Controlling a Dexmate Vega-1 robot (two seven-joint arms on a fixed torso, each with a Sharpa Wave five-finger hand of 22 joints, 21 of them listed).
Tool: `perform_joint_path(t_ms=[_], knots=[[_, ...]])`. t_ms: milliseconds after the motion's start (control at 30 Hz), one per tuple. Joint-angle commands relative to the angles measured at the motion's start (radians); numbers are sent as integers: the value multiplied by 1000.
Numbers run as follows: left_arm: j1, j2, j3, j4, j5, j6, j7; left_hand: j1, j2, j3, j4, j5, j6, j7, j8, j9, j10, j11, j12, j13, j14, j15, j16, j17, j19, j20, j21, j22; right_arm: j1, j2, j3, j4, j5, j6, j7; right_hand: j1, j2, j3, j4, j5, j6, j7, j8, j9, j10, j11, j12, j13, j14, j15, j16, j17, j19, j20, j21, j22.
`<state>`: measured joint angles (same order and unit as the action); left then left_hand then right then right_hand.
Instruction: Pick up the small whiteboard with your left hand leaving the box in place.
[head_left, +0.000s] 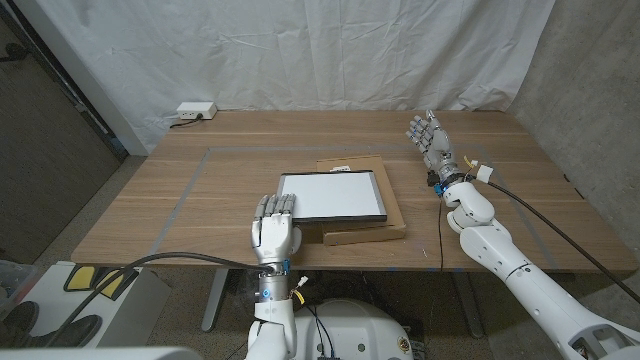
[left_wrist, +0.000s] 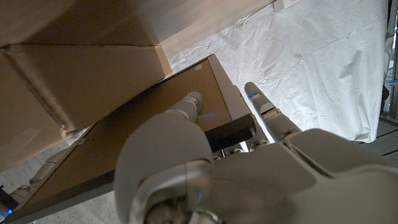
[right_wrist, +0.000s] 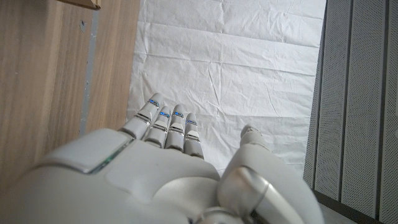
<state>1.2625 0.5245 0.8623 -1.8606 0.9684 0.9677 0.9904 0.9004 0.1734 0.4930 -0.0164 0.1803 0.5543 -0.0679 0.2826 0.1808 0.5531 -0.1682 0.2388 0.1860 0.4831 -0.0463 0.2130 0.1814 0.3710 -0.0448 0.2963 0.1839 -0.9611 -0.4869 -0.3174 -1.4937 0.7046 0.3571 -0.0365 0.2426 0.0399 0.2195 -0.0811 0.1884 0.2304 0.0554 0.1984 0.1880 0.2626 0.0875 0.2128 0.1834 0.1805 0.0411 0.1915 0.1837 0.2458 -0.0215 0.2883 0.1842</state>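
The small whiteboard (head_left: 332, 196), white with a black frame, is held up by my left hand over a flat cardboard box (head_left: 366, 231) near the table's front middle, its left part overhanging the box. My left hand (head_left: 273, 230) sits at the board's left edge, back upward, fingers over the frame. In the left wrist view the whiteboard (left_wrist: 124, 146) shows brown and shaded beside the box (left_wrist: 81, 74). One fingertip (left_wrist: 193, 99) presses that face while other fingers (left_wrist: 267, 112) lie on the far side of the frame, so the edge is pinched. My right hand (head_left: 428, 137) is open above the table's right rear.
A white power strip (head_left: 193, 112) lies at the table's (head_left: 150, 200) back left corner. Grey tape lines (head_left: 190, 185) mark a rectangle on the wood. A black cable (head_left: 540, 215) trails along my right arm. A white curtain (head_left: 300, 50) hangs behind.
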Motion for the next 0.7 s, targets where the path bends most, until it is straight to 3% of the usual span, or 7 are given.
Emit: perform_joint_path(t_ms=[33,700], knots=[[-1,10,-15,-19,8,-7,-4,-2,6,9,2,-1,10,0,-5,4,2,7,-1,3,-5,-121,-6,3,-3,-94,-2,2,3,2,1,3,-1,3,-2,5,-1,0,-5,5,10,-4,1,4,8,0,3,3,10,-3,3,4,10,-1,-1,1],[4,33,-38,-52,38,-22,-9,-1,8,25,4,-1,27,1,-14,4,18,10,-8,3,0,-116,-12,3,-4,-91,-5,2,-12,-5,7,-23,-8,7,-16,5,0,-1,-6,6,10,-3,0,4,7,-1,2,3,10,-3,2,4,12,-1,-6,1]])
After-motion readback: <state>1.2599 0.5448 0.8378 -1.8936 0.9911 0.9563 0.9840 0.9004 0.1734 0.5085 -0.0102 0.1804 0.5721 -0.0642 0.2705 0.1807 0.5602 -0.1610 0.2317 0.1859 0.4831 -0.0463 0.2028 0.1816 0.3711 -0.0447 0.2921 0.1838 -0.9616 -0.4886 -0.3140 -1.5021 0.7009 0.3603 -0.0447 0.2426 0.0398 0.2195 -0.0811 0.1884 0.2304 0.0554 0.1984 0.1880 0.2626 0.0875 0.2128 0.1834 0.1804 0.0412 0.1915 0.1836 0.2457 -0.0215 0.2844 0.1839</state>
